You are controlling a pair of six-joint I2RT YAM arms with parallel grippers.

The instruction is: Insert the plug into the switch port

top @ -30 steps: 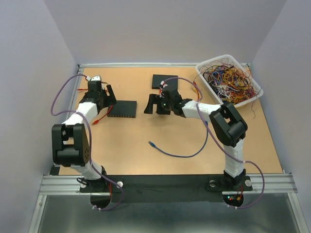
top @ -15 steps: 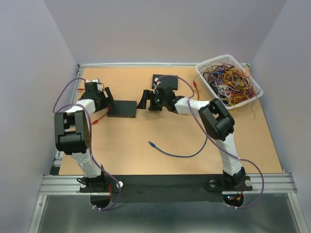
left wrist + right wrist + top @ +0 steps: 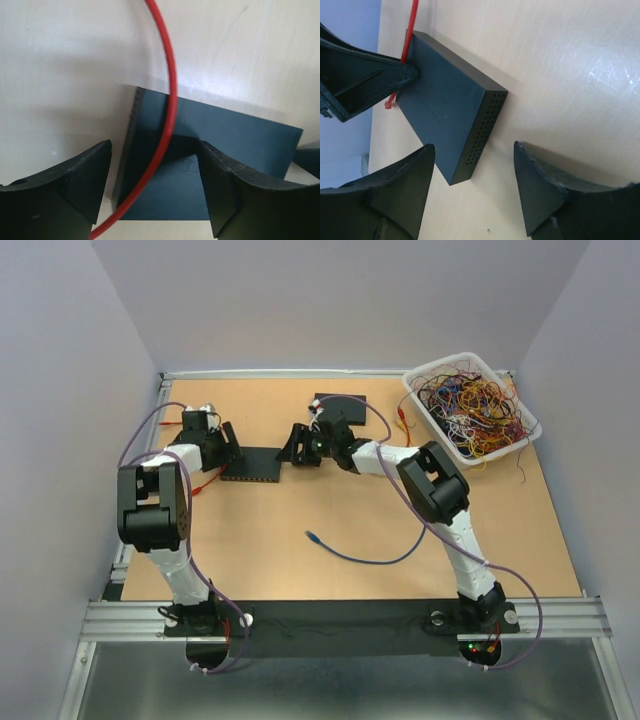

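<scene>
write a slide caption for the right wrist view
Open right gripper faces the perforated end of the black rectangular switch box on the wooden table

Right tool (image 3: 297, 447) has moved left, now just beside the right end of the switch (image 3: 252, 464). Left tool (image 3: 230, 443) has edged closer to its left end.

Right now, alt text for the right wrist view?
A black switch lies flat on the tan table, its perforated end facing the camera, just ahead of the open right claw. At its far end are a left claw finger and a red cable.
</scene>
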